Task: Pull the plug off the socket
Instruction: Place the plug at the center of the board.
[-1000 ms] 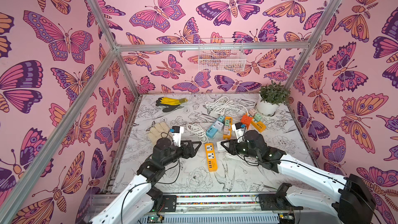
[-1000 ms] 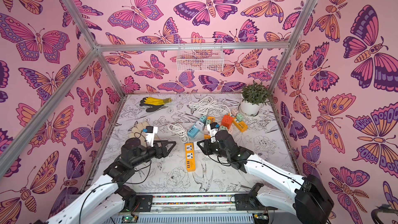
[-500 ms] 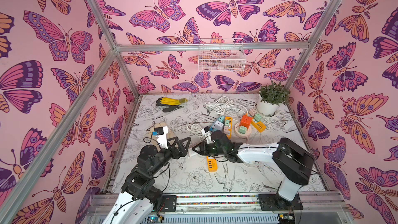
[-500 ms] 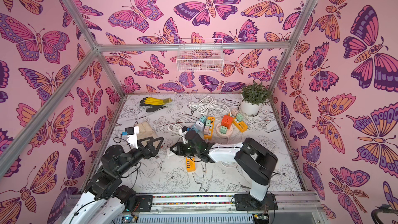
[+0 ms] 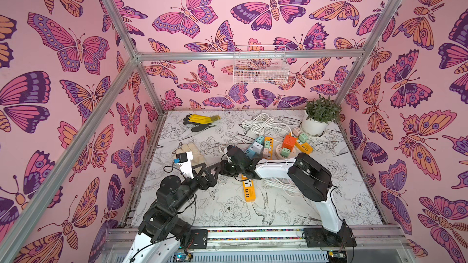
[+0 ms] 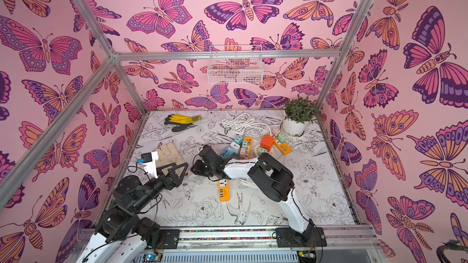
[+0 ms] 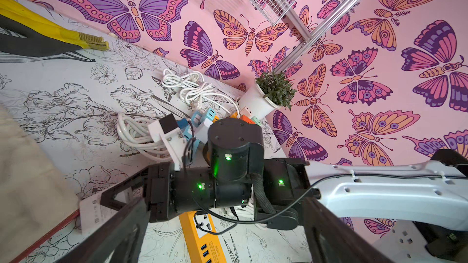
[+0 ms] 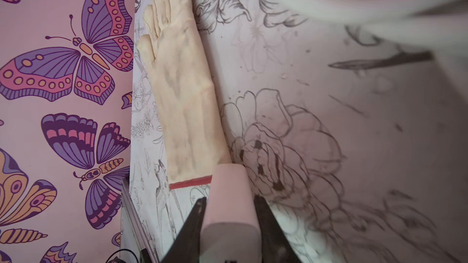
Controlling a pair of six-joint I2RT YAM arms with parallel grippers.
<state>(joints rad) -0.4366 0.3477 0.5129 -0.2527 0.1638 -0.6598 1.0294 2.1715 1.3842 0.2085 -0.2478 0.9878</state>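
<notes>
Plug [image 8: 231, 198], pale rounded block, sits clamped in right jaws; left jaws gape.

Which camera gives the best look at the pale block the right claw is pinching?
The right wrist view: the pale block fills the foreground, clamped in the right gripper. The left wrist view shows only its labelled side. In both top views it is too small to make out.
</notes>
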